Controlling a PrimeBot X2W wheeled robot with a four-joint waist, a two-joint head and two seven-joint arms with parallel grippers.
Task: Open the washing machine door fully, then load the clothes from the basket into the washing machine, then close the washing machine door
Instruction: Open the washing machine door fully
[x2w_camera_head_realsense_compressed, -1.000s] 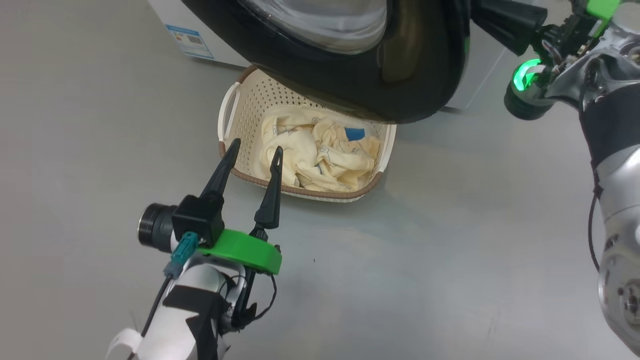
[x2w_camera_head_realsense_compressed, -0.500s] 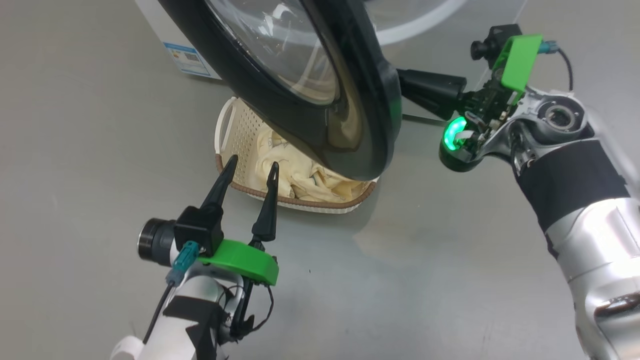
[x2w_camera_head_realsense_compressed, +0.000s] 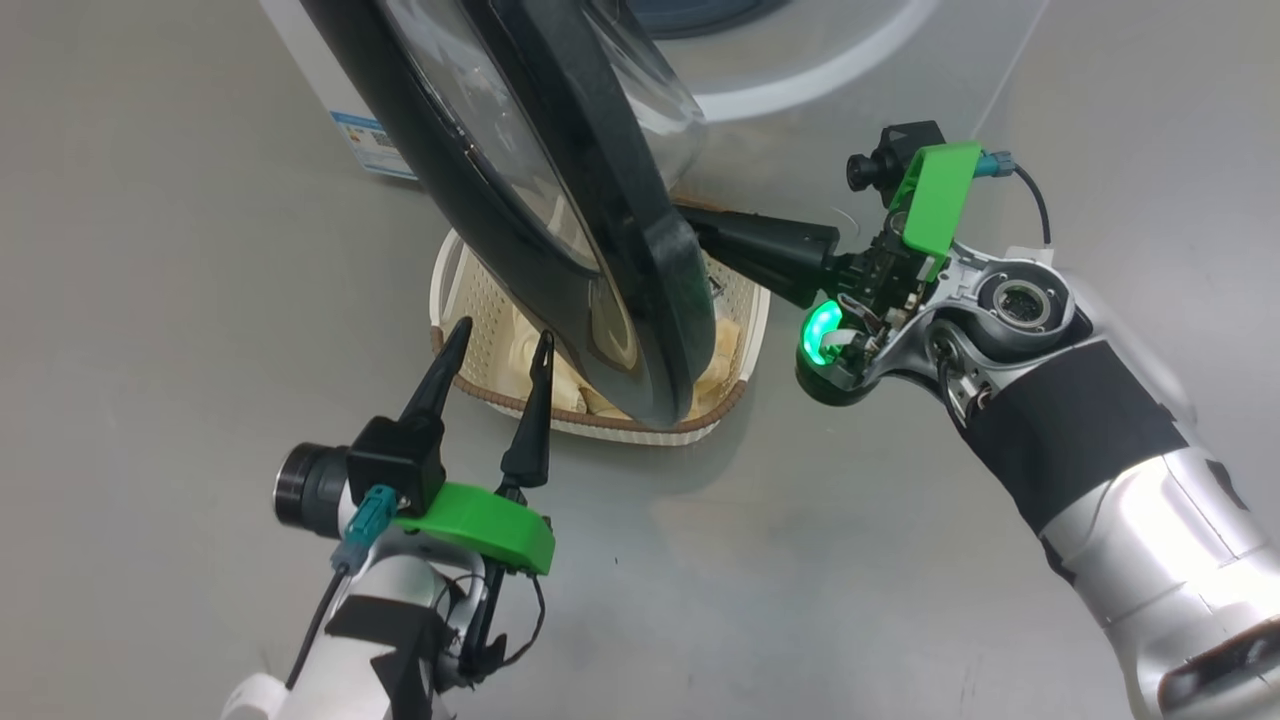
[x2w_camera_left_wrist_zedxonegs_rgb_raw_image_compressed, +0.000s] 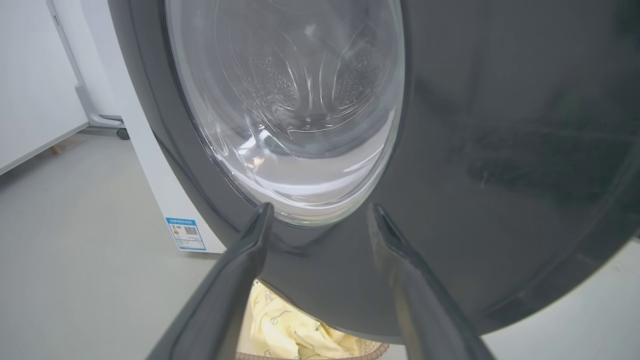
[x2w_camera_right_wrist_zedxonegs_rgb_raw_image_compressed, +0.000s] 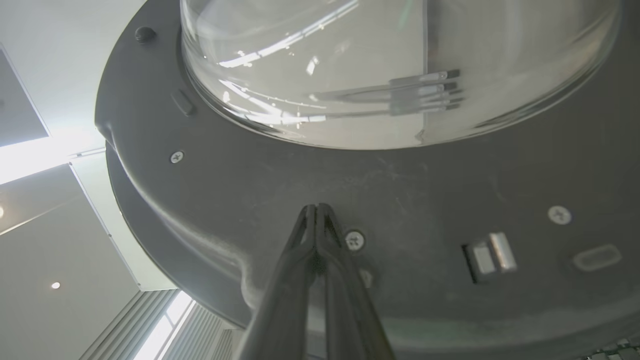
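Note:
The washing machine door (x2w_camera_head_realsense_compressed: 620, 280), a black rim around a clear glass bowl, stands partly open over the basket (x2w_camera_head_realsense_compressed: 480, 300). My right gripper (x2w_camera_head_realsense_compressed: 700, 225) is shut, empty, its tip against the door's inner face (x2w_camera_right_wrist_zedxonegs_rgb_raw_image_compressed: 450, 190) just below the glass bowl (x2w_camera_right_wrist_zedxonegs_rgb_raw_image_compressed: 400, 75); up close the right gripper (x2w_camera_right_wrist_zedxonegs_rgb_raw_image_compressed: 316, 206) has its fingers pressed together beside a screw. My left gripper (x2w_camera_head_realsense_compressed: 503, 330) is open and empty at the basket's near left rim, facing the door's outer side (x2w_camera_left_wrist_zedxonegs_rgb_raw_image_compressed: 500, 150). The left gripper (x2w_camera_left_wrist_zedxonegs_rgb_raw_image_compressed: 320, 206) frames the glass. The clothes (x2w_camera_left_wrist_zedxonegs_rgb_raw_image_compressed: 280, 325), pale yellow, peek out under the door. The washing machine (x2w_camera_head_realsense_compressed: 800, 60) is white.
A blue sticker (x2w_camera_left_wrist_zedxonegs_rgb_raw_image_compressed: 186, 233) sits low on the washer's front. The door's metal latch (x2w_camera_right_wrist_zedxonegs_rgb_raw_image_compressed: 492, 255) lies to the right of my right fingers. Bare grey floor (x2w_camera_head_realsense_compressed: 800, 560) spreads in front of the basket and to both sides.
The door has swung further open, toward the view's left, with my shut right gripper following against its inner face. It now hides most of the clothes. My left arm has barely moved.

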